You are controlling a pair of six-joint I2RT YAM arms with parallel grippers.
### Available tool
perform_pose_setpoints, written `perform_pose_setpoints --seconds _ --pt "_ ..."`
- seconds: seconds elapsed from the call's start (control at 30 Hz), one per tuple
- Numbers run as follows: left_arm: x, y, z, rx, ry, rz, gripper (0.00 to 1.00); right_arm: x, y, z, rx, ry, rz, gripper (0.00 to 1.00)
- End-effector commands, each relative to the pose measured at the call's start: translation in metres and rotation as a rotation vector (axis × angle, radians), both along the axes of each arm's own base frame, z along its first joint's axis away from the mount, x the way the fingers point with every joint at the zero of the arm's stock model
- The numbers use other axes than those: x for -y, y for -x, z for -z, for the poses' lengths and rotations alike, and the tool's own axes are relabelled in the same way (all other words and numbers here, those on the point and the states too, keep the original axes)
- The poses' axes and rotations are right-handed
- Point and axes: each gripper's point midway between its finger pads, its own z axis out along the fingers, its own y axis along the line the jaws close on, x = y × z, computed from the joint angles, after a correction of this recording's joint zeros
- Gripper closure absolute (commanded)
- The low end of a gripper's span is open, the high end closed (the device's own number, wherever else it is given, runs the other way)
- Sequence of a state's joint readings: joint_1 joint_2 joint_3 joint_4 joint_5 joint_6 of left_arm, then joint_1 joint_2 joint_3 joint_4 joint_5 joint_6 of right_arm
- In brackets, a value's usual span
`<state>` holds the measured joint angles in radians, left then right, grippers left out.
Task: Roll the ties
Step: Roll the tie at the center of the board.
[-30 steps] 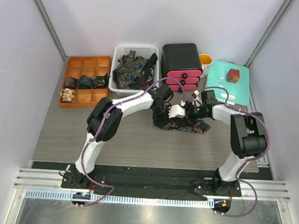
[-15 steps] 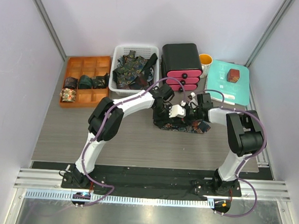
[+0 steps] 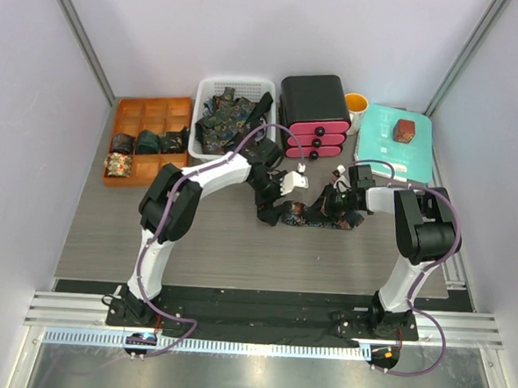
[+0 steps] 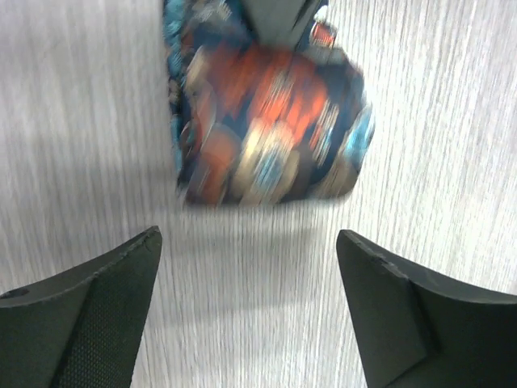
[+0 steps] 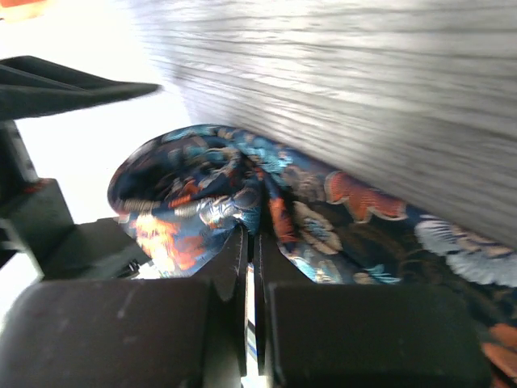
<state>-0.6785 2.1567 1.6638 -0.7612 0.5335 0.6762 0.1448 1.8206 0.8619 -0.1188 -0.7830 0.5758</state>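
Left gripper (image 4: 249, 238): your jaws stand wide apart, just short of the tie (image 4: 266, 121).
Right gripper (image 5: 250, 242): your jaws are clamped on the tie's rolled fabric.

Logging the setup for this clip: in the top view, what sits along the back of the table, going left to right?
orange compartment tray → white basket holding ties → black drawer unit with pink drawers → yellow cup → teal board
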Motion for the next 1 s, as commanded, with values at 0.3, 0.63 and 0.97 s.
perform_pose_setpoints --seconds 0.3,0.63,0.97 --pt "0.038 -0.009 -0.052 0.103 0.398 0.026 0.0 0.03 0.011 0.054 -0.074 0.223 -0.029 0.99" --pt "0.058 -0.009 -0.027 0.259 0.355 0.088 0.12 0.023 0.011 0.052 -0.082 0.189 -0.046 0.99" --pt "0.052 0.003 -0.023 0.231 0.246 0.101 0.57 -0.012 0.008 0.041 -0.026 0.124 -0.038 0.99"
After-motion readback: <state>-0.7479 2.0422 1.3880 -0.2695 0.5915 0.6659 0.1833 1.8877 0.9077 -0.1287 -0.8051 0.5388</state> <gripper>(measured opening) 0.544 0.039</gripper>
